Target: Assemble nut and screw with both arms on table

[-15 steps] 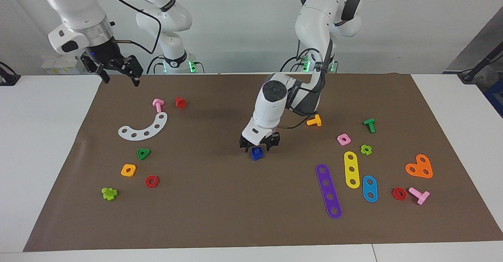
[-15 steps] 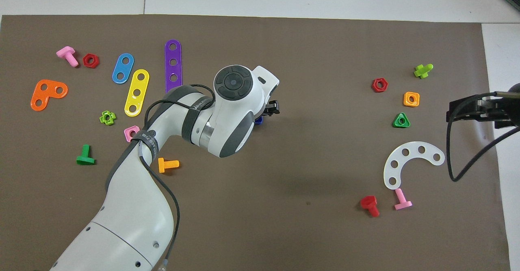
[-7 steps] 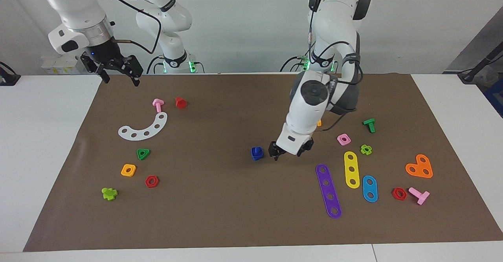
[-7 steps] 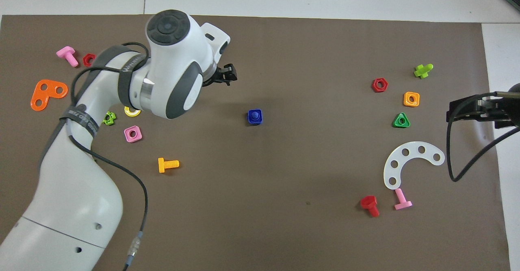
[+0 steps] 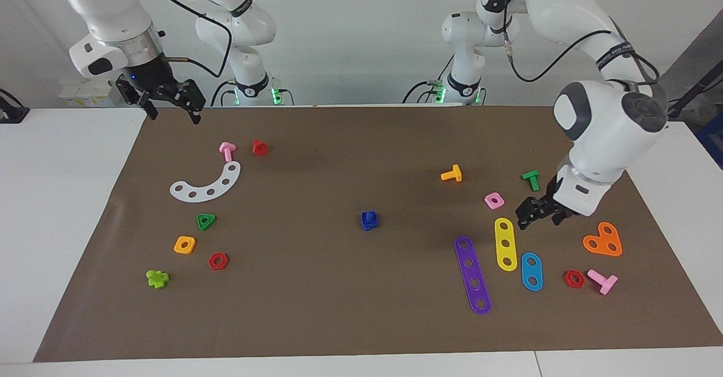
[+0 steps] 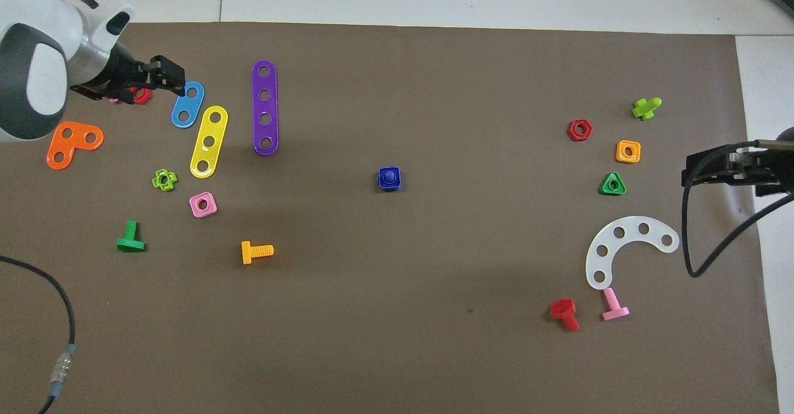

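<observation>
The dark-blue square nut [image 5: 369,223] lies in the middle of the brown mat [image 5: 316,286], with the dark-blue screw [image 5: 369,215] standing in its hole. In the overhead view the screw's shaft [image 6: 389,177] shows inside the nut [image 6: 382,185]. My left gripper [image 5: 536,221] is open and empty, raised over the mat by the yellow strip, well away from the nut toward the left arm's end. It also shows in the overhead view [image 6: 175,77]. My right gripper [image 5: 174,116] is open and empty, and waits over the mat's edge at the right arm's end; the overhead view shows it too [image 6: 687,175].
Purple [image 5: 472,274], yellow [image 5: 505,243] and blue [image 5: 531,271] strips, an orange heart plate [image 5: 603,240], a pink nut [image 5: 494,200] and bolts lie at the left arm's end. A white arc [image 5: 207,185], green [image 5: 206,221], orange [image 5: 184,245] and red [image 5: 218,261] nuts lie at the right arm's end.
My left gripper let go of the blue nut and screw, then swung away toward the left arm's end. The blue pair stayed in place. The right arm has not moved.
</observation>
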Controlling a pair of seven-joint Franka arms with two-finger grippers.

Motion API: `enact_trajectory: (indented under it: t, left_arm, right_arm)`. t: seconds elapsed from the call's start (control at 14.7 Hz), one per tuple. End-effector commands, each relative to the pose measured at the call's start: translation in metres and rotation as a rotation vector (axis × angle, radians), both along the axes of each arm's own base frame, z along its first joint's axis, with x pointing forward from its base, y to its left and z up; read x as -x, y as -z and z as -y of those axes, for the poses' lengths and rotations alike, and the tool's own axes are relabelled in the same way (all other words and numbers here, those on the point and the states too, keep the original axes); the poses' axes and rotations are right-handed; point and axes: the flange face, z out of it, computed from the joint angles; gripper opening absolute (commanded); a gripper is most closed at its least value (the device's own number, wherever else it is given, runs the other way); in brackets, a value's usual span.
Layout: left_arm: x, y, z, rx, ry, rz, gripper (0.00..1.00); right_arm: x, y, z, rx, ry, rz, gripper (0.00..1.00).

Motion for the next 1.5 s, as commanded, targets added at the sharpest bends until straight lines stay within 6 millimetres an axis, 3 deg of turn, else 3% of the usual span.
enact_trajectory:
  t: [0.0, 0.2, 0.68, 0.89, 1.43]
  left_arm:
    - [0.028, -0.029, -0.01, -0.074, 0.023, -0.018, 0.93]
    - [0.047, -0.057, -0.008, -0.103, 0.034, -0.05, 0.93]
    - [0.112, -0.131, -0.011, -0.1, 0.092, -0.1, 0.92]
    - [0.126, -0.133, -0.012, -0.098, 0.118, -0.104, 0.93]
    - [0.12, -0.144, -0.016, -0.101, 0.162, -0.04, 1.0]
  right_arm:
    - [0.007, -0.001, 0.0, -0.019, -0.014, 0.003, 1.0]
    - [0.007, -0.001, 0.0, -0.019, -0.012, 0.003, 1.0]
    - [0.007, -0.001, 0.0, -0.019, -0.012, 0.003, 1.0]
    - [0.007, -0.001, 0.0, -0.019, -0.012, 0.003, 1.0]
    - [0.007, -0.001, 0.0, -0.019, -0.012, 0.003, 1.0]
